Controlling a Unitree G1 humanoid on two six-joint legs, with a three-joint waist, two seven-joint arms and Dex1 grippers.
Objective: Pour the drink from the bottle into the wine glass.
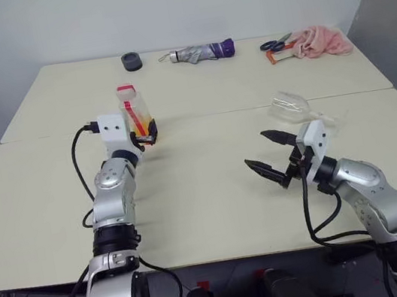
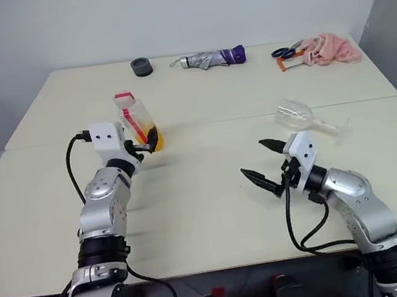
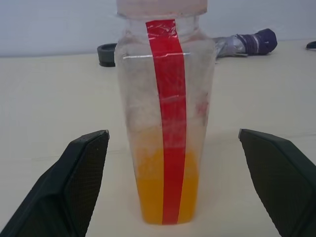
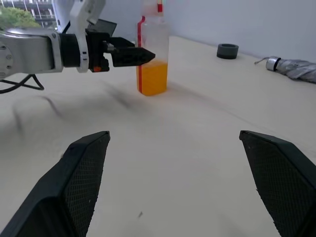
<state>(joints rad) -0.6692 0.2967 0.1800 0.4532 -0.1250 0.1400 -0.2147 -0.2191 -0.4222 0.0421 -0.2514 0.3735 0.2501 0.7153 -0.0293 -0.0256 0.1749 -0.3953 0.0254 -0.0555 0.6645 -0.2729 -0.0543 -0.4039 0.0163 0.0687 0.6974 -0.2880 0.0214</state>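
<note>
From the head views, the left pincer (image 1: pixel 145 136) stands wide open with its two black fingers on either side of the bottle (image 1: pixel 137 113), near its lower part; it has not closed on it. The bottle stands upright on the pale worktop (image 1: pixel 206 193), and the drink (image 1: pixel 146 123) fills only its bottom part. The right pincer (image 1: pixel 268 153) is also wide open and holds nothing. The wine glass (image 1: pixel 290 106) lies on its side on the worktop just beyond the right pincer, a little to its outer side. Far behind both pincers, at the back of the worktop, lie a dark round ring (image 1: pixel 131 61), a folded umbrella (image 1: pixel 204 52), scissors (image 1: pixel 276 44) and a pink cloth (image 1: pixel 321 41).

In the left wrist view, the bottle (image 3: pixel 165 113) is straight ahead between the open fingers (image 3: pixel 74 182), with a gap on each side. The red strip runs down its front, and the orange drink (image 3: pixel 148 190) sits low.

In the right wrist view, the fingers (image 4: pixel 74 182) are spread wide over bare worktop. Well ahead of them stands the bottle (image 4: pixel 152 54), with the left pincer (image 4: pixel 136 54) at its side.
</note>
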